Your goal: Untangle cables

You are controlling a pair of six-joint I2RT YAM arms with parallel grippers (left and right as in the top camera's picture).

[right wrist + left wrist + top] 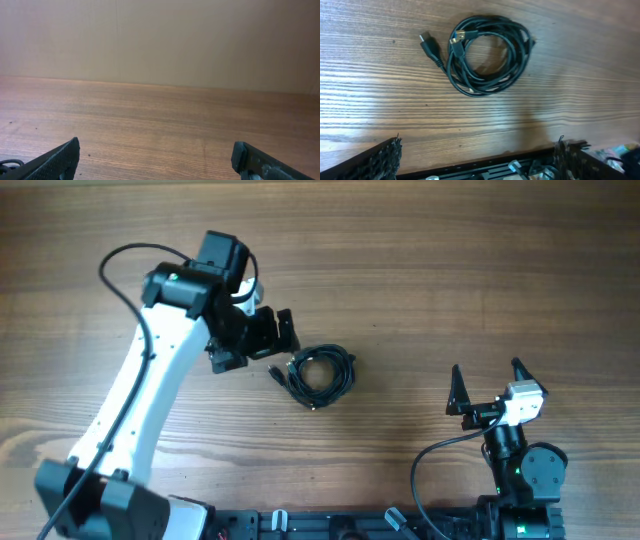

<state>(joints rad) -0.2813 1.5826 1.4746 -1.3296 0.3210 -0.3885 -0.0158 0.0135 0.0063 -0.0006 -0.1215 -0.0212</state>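
**Operator:** What do the cables look like?

**Spotter:** You have one small bundle of thin black cables [320, 374] lying flat on the wooden table [450, 260]. They are wound into a loose coil [487, 55] of several overlapping turns. You cannot tell how many separate cords are in it.

**Operator:** Where is it?

**Spotter:** It is just beside your left gripper [255, 345], on the side facing the right arm, and not touching it. In the left wrist view it lies out ahead of the left gripper [479, 142], past both fingertips.

**Operator:** Which way does it point?

**Spotter:** The ring is close to round, so you get no clear long axis. One black plug [427, 42] on a short straight tail sticks out of the ring toward the left gripper. Two more plugs [460, 35], with metal tips, lie on the ring's edge next to it. Those are the three ends you can count plainly.

**Operator:** And the claws?

**Spotter:** Your left gripper has its jaws spread wide and holds nothing. Your right gripper [487, 375] sits well apart from the left gripper, beyond the coil, and is also spread fully with nothing between its fingers. In all you have two grippers and one bundle.
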